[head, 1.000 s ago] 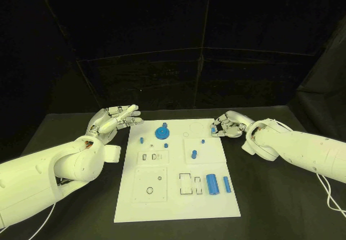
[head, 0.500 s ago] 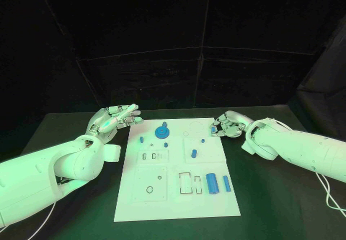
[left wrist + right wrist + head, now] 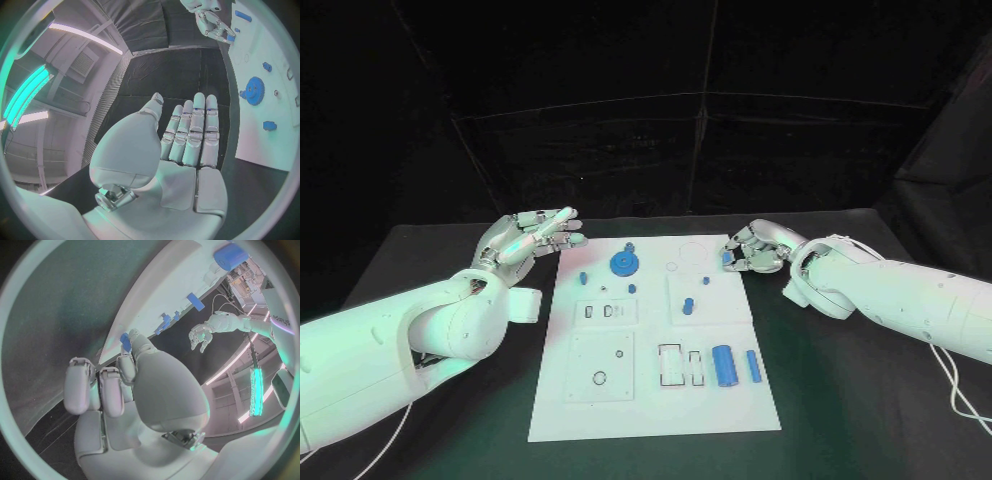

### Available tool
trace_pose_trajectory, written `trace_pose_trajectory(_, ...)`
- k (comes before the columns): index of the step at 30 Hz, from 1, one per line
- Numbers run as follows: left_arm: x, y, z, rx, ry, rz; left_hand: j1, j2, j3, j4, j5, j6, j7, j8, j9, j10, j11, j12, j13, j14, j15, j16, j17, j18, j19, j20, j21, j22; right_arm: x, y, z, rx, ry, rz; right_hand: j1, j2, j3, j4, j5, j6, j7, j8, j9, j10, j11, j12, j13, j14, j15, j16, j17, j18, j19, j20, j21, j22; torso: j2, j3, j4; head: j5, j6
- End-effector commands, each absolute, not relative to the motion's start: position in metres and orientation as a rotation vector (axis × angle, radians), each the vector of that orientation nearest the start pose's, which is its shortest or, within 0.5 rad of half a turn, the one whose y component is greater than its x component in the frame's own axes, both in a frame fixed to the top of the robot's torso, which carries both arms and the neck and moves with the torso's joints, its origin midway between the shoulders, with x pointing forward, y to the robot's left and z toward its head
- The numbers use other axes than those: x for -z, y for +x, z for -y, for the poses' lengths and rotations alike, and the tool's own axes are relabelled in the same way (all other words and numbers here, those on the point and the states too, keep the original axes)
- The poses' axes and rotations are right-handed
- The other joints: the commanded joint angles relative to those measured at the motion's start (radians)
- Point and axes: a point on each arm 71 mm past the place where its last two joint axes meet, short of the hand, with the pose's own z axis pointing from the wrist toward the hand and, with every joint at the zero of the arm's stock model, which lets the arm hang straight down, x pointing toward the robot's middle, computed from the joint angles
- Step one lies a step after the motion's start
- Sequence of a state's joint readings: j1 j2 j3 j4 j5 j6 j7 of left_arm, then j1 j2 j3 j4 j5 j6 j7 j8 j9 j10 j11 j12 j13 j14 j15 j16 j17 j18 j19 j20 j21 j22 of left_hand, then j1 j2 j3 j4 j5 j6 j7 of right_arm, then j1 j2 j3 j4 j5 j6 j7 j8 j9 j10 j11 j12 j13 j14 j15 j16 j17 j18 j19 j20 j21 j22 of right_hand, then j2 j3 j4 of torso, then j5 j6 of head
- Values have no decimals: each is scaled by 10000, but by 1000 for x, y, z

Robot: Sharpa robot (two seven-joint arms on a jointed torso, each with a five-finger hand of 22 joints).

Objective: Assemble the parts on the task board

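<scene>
text: none legible | white rectangular task board (image 3: pixel 656 400): marked with drawn outlines | small blue plastic parts (image 3: pixel 726 367): unmarked | white arms: no legible lettering

The task board (image 3: pixel 653 400) was a smooth, matt white plate, and the parts (image 3: pixel 726 367) on it looked like smooth blue plastic with a faint sheen. The table (image 3: pixel 848 410) had a dull, matt black surface. Both arms wore glossy white shells; the left hand (image 3: pixel 531 240) and right hand (image 3: pixel 754 250) showed a silvery, satin metallic finish.
</scene>
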State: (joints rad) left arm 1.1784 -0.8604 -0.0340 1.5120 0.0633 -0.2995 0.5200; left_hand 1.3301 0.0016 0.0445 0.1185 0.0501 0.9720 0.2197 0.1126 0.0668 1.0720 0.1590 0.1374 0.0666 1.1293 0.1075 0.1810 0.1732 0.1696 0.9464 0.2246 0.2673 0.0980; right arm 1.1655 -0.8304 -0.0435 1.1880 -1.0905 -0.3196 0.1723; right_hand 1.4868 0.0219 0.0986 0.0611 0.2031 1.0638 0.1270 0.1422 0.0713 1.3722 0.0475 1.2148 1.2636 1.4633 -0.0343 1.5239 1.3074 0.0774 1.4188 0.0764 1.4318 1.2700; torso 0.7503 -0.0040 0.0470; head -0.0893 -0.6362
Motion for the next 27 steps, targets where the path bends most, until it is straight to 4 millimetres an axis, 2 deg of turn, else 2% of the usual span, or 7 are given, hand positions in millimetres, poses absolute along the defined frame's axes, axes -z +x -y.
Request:
trace_pose_trajectory(1,179,489,-224,16199,-11289,-12789,-4,116,-6,-77,-5,69,-25,-40,-7,47,15,-69,-6,25,64,-43,9,142,80,21,-43,-10,210,527,298,-7115,1915,-15892,60,314,131,-3,-77,311,-167,101,77,87,-217,-40,-69,854,-79,42,1578,-152,1,-76,33,-9,-5,-2,1,8,-5)
trace_pose_trajectory(7,178,489,-225,16178,-11296,-12784,-4,116,-6,-77,-5,69,-25,-40,-7,47,15,-69,-6,25,64,-43,9,142,80,21,-43,-10,206,521,293,-7346,2159,-15710,-17,362,215,14,-83,300,-171,85,69,54,-220,-112,-123,852,-88,37,1572,-151,-4,-91,26,-20,-15,-20,-22,38,5)
trace_pose_trajectory(11,178,488,-225,16174,-11297,-12783,-4,116,-6,-77,-5,69,-25,-40,-7,47,15,-69,-6,25,64,-43,9,142,80,21,-43,-10,201,513,280,-7449,2195,-15698,-119,334,238,37,-107,304,-175,78,66,84,-223,-79,-92,861,-92,53,1616,-168,42,-100,64,64,-31,-30,-19,13,3)
trace_pose_trajectory(13,178,489,-225,16174,-11297,-12784,-4,116,-6,-77,-5,69,-25,-40,-7,47,15,-69,-6,25,64,-43,9,142,80,21,-43,-10,198,509,272,-7491,2202,-15709,-173,313,246,48,-123,306,-178,74,64,100,-226,-65,-79,864,-95,58,1628,-174,59,-104,76,91,-64,-47,-27,19,-7)
trace_pose_trajectory(20,179,490,-225,16147,-11301,-12777,14,139,-1,-100,-5,73,-28,-52,-8,53,13,-84,-7,30,64,-62,16,142,85,21,-53,-20,182,493,224,-7511,1935,-15839,-250,307,284,67,-153,326,-190,75,64,98,-235,-96,-104,867,-102,62,1642,-179,77,-111,89,116,-212,-131,0,79,-43)
trace_pose_trajectory(27,179,492,-224,16127,-11301,-12769,14,139,-1,-100,-5,73,-28,-52,-8,53,13,-84,-7,30,64,-62,16,142,85,21,-53,-20,177,485,173,-7775,1486,-16105,-290,295,313,69,-148,354,-207,84,68,92,-247,-126,-126,862,-109,51,1618,-176,72,-116,83,103,-355,-202,33,226,-184)
